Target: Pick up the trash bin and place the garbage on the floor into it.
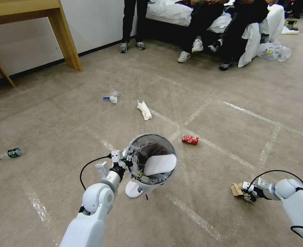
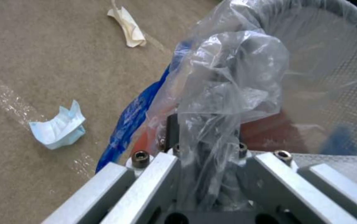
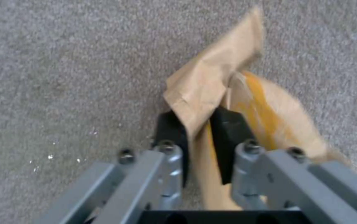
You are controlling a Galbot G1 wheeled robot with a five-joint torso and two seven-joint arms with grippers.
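My left gripper (image 1: 129,160) is shut on the near-left rim of the trash bin (image 1: 165,144), a round grey mesh bin lined with a crinkly clear bag. In the left wrist view the bag (image 2: 228,77) drapes over the left gripper (image 2: 205,124) and hides its pads. A white slipper (image 1: 160,164) lies inside the bin, and another (image 1: 133,189) lies on the floor just below it. At the lower right my right gripper (image 1: 249,194) is low over the carpet, closing on the crumpled brown paper bag (image 1: 236,188). Its black pads (image 3: 228,137) are closing around a fold of the bag (image 3: 211,81).
More garbage lies on the carpet: a crushed red can (image 1: 190,139), a white tissue (image 1: 144,109), a blue-and-white mask (image 1: 111,97) and a small bottle (image 1: 9,153). A wooden desk leg (image 1: 67,41) stands at the back left. Seated people's legs and a bed (image 1: 213,31) line the back.
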